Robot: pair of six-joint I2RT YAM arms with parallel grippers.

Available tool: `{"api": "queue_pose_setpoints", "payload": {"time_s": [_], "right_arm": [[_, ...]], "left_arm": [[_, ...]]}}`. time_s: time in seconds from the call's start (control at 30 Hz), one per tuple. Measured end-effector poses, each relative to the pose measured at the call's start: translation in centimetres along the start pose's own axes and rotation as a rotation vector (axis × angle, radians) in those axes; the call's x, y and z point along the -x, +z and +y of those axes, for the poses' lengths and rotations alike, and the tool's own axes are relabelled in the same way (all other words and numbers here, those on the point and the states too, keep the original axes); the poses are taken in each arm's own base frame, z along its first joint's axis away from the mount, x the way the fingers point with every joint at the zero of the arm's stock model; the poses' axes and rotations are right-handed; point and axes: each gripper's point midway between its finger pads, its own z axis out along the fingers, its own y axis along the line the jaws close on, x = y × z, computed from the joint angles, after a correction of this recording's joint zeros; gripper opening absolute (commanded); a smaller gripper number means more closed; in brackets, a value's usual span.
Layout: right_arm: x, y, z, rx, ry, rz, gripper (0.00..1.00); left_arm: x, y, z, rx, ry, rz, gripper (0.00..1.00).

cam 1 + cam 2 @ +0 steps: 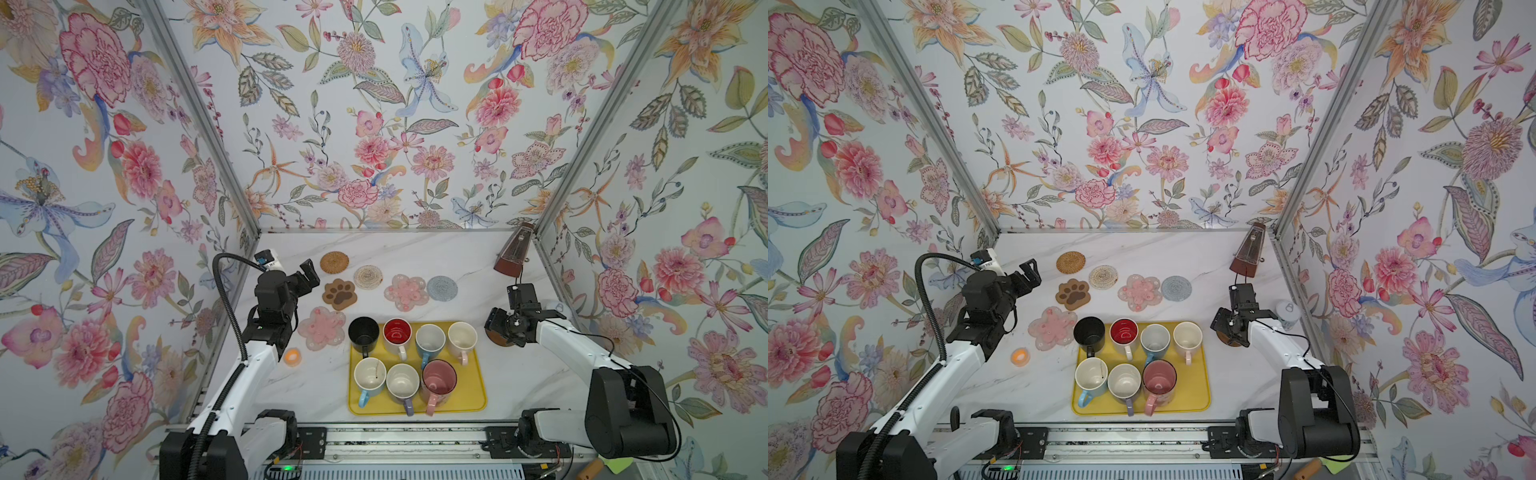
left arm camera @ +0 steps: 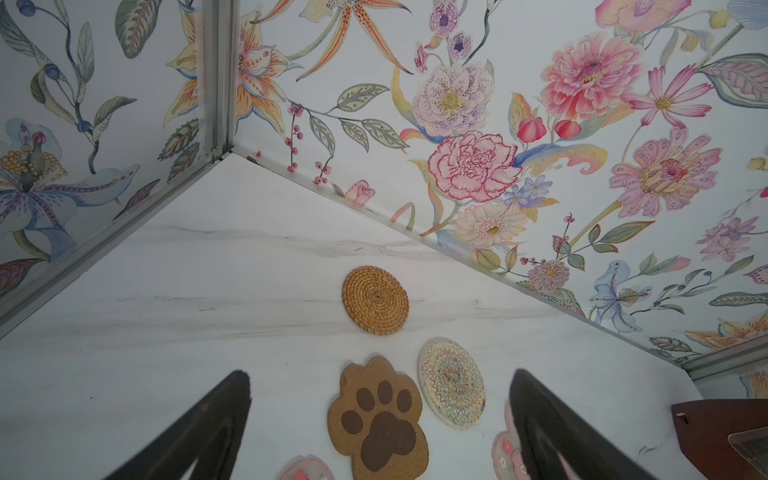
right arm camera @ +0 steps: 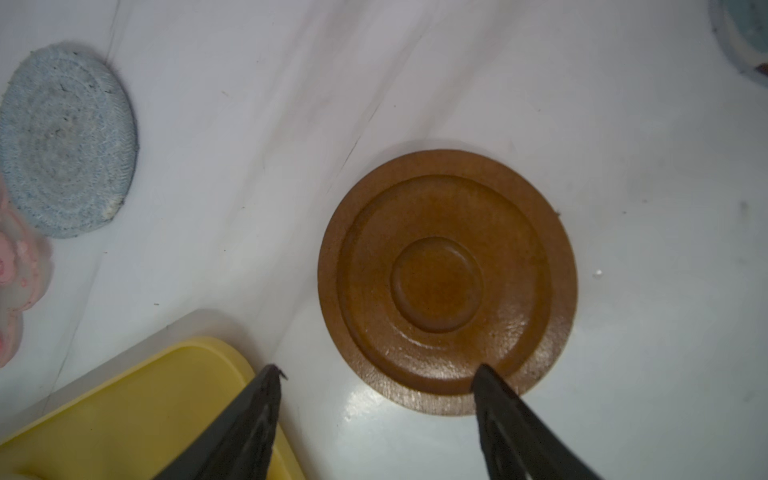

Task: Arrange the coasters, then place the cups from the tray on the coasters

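Observation:
Six coasters lie behind and left of the yellow tray [image 1: 471, 388]: tan woven [image 1: 334, 262], cream [image 1: 368, 276], paw [image 1: 339, 294], grey-blue [image 1: 441, 288] and two pink flowers [image 1: 406, 292] [image 1: 321, 328]. The dark brown disc [image 3: 446, 282] lies right of the tray. My right gripper [image 3: 376, 370] hovers open over its near edge, holding nothing. Several cups stand on the tray, among them black [image 1: 363, 332], red-inside [image 1: 397, 333] and taller pink [image 1: 439, 380]. My left gripper [image 1: 309, 272] hangs wide open and empty above the table, left of the paw coaster [image 2: 376, 419].
A brown metronome [image 1: 513, 255] stands in the back right corner. A small orange ring [image 1: 292, 356] lies by the left arm. A small white jar [image 1: 1287, 311] sits behind the right arm near the right wall. Floral walls close in three sides.

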Motion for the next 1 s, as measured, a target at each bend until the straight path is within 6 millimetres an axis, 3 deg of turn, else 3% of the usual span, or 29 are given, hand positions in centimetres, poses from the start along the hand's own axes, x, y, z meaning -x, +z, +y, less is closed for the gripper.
{"api": "queue_pose_setpoints", "payload": {"time_s": [0.57,1.0], "right_arm": [[0.2,2.9,0.2,0.0,-0.001,0.004,0.61],[1.5,3.8,0.8,-0.008,-0.016,-0.022,0.5]], "left_arm": [[0.1,-0.2,0.3,0.015,0.0,-0.007,0.99],[-0.3,-0.2,0.5,0.025,0.01,0.008,0.99]]}}
